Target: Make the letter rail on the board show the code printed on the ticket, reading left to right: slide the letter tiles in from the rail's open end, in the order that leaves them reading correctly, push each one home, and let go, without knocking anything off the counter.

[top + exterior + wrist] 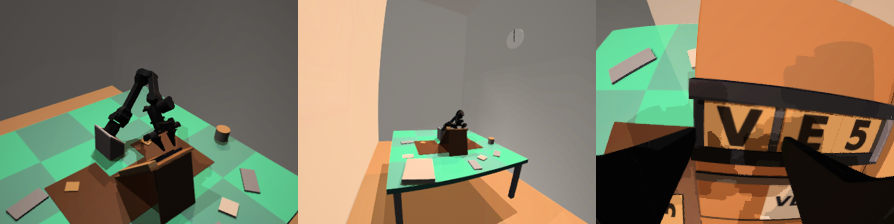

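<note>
The board (175,188) (458,142) (771,40) stands tilted, with the dark letter rail (796,95) across it. In the wrist view, the V tile (713,130) sits at the rail's left end, then a narrow dark gap, then the E tile (793,131) and the 5 tile (871,131) side by side. The ticket (770,206) below the rail starts with V; the rest is partly hidden by a finger. My gripper (169,147) (740,139) is open, its fingertips apart in front of the V tile. A loose tile (673,212) lies low at the left, its letter cut off.
Another loose tile (72,186) lies on the brown mat (94,205). A grey upright panel (109,144) stands by the arm's base. A cylinder (222,135) (491,140), grey slabs (250,180) (28,204), a pale square (228,206) and a thick pale block (418,169) are around the counter.
</note>
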`<state>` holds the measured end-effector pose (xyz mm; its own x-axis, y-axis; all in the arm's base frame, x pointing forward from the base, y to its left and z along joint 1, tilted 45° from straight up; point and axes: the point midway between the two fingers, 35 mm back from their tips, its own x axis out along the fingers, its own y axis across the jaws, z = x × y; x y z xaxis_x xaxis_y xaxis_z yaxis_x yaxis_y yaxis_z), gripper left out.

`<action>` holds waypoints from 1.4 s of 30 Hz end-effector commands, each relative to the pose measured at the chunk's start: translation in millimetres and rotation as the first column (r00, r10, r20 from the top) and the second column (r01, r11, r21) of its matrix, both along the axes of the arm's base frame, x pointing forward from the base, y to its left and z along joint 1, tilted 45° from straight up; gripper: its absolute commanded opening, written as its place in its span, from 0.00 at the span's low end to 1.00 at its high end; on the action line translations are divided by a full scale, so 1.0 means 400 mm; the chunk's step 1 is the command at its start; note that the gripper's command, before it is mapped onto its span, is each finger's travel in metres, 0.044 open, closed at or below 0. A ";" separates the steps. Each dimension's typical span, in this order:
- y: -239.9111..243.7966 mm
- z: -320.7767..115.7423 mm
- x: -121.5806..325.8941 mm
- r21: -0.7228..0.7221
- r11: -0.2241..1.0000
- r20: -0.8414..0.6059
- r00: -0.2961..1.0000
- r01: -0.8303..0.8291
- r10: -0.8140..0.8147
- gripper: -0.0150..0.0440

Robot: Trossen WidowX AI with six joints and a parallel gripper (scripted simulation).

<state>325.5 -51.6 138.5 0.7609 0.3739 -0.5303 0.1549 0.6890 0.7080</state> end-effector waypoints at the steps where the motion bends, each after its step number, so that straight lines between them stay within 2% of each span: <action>1: -0.003 0.005 -0.006 -0.001 1.000 0.003 1.000 -0.006 0.006 0.75; 34: -0.019 0.032 -0.043 -0.001 1.000 0.002 1.000 -0.006 0.006 0.75; 42: -0.020 0.026 -0.042 0.001 1.000 -0.003 1.000 0.000 0.000 0.40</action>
<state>308.6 -59.6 149.2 0.7596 0.3738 -0.5322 0.1569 0.6888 0.7078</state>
